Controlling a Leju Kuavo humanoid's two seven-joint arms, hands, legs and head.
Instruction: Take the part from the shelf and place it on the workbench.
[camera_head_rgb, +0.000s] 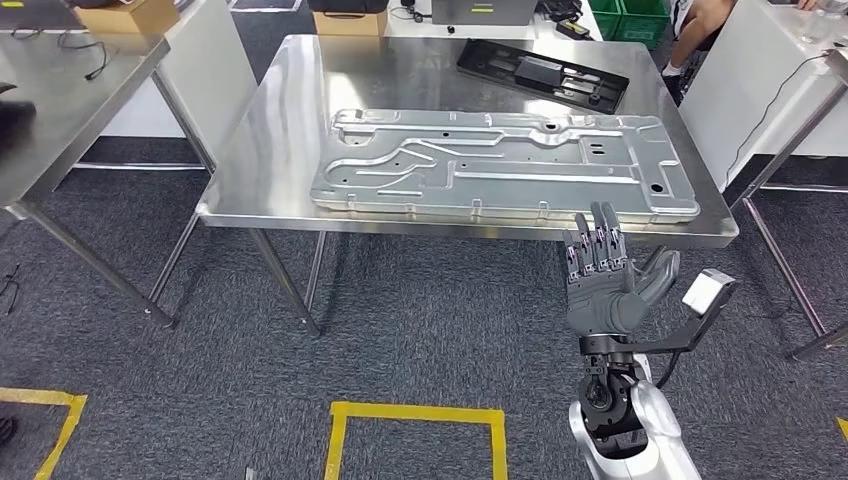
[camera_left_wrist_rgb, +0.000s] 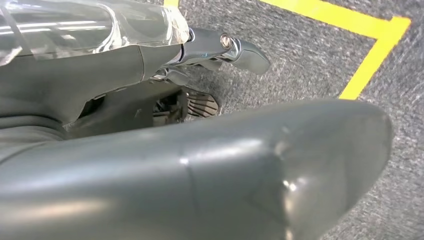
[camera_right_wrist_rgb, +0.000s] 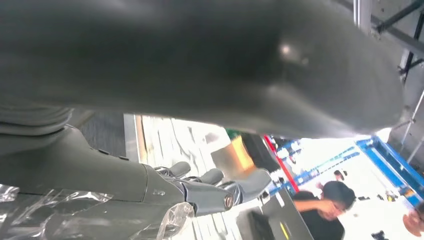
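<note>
This is a factory workshop or industrial test floor. A stainless steel bench (camera_head_rgb: 260, 140) stands on grey carpet marked with yellow floor tape (camera_head_rgb: 415, 412), carrying a large stamped metal panel (camera_head_rgb: 500, 165) and, at its far side, a black plastic tray (camera_head_rgb: 543, 73). More steel benches (camera_head_rgb: 60, 90) flank it on the left and right, with cardboard boxes (camera_head_rgb: 130, 15) and green crates (camera_head_rgb: 628, 17) at the far side.

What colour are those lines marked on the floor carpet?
Yellow; the floor lines show best in the head view, against dark grey carpet.
</note>
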